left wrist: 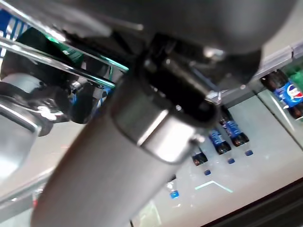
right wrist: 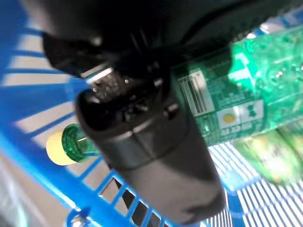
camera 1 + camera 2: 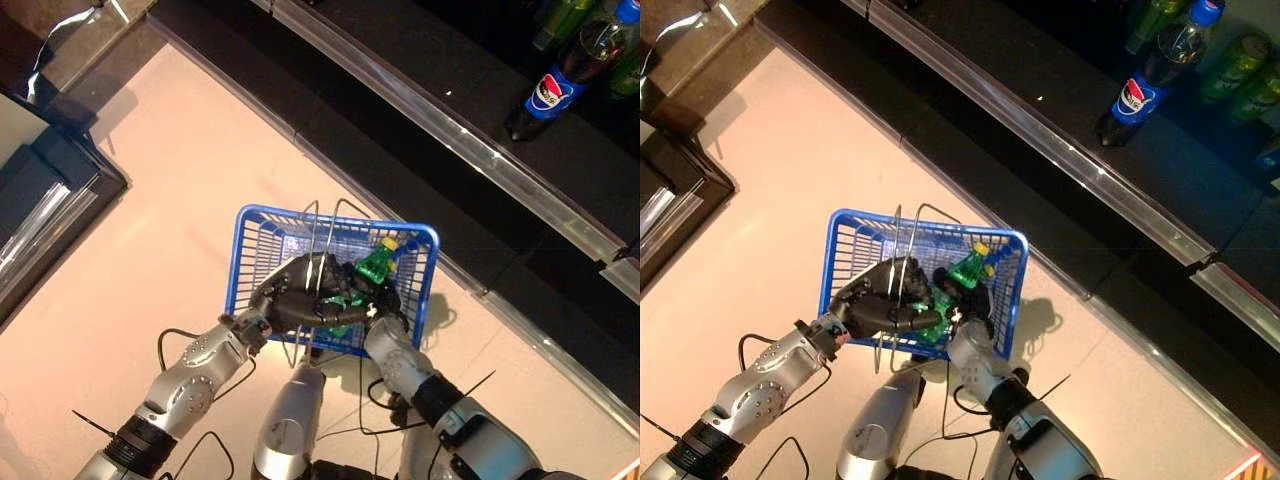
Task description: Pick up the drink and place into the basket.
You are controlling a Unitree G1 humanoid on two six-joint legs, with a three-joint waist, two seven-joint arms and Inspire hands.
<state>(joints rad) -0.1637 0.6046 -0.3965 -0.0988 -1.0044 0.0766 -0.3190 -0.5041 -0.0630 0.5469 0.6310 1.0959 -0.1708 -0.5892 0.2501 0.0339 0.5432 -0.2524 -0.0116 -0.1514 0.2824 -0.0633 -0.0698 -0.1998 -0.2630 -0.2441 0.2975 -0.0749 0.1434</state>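
The blue basket (image 3: 300, 216) is raised in front of me. My left hand (image 3: 292, 296) is shut on its thin wire handles (image 3: 318, 240). My right hand (image 3: 382, 302) reaches into the basket and is shut on a green bottle (image 3: 378, 262) with a yellow cap, held tilted inside the basket, cap toward the far rim. In the right wrist view the thumb (image 2: 142, 142) lies across this green bottle (image 2: 227, 109). Another green bottle with a yellow cap (image 2: 61, 147) lies in the basket (image 2: 28, 94) beneath.
A dark shelf with a metal front rail (image 3: 450, 130) runs across the upper right. On it stand a cola bottle (image 3: 560, 75) and green bottles (image 3: 1230, 65). A dark cabinet (image 3: 40, 190) stands at the left on the pale floor.
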